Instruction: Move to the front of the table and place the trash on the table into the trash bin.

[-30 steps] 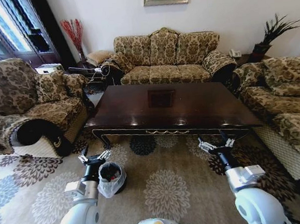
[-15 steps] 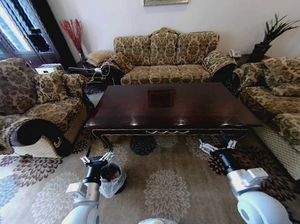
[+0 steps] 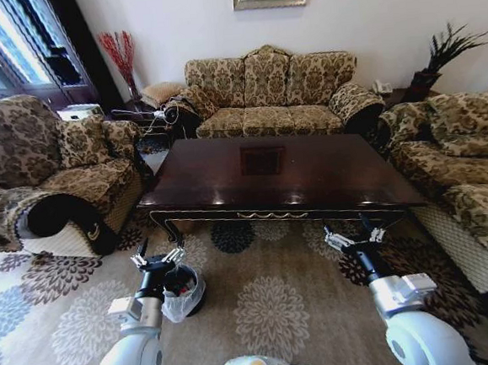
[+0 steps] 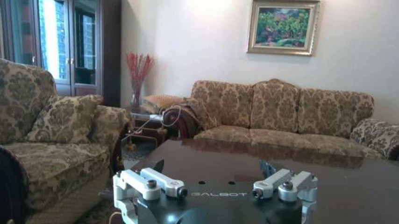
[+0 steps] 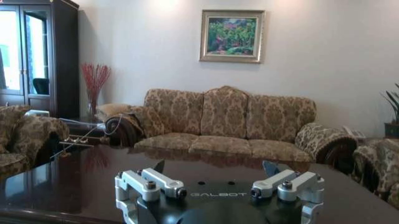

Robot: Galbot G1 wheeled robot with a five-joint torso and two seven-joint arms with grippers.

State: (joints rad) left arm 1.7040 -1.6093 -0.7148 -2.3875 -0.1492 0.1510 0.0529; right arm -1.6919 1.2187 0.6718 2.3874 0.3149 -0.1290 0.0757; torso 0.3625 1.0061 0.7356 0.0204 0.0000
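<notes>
Nothing moved; left gripper (image 3: 158, 259) open, empty, above trash bin (image 3: 182, 292); right gripper (image 3: 352, 239) open.

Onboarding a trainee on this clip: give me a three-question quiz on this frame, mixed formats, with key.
1. True or false: the dark glossy mahogany coffee table carries a red-capped bottle.
2. The small round black trash bin lined with a white bag stands nearest: A) left gripper B) right gripper C) the three-seat floral sofa.
3. Fill in: both grippers' fingers are ____.

Key: 1 false, the tabletop shows only reflections; 2 A; 3 open.
</notes>
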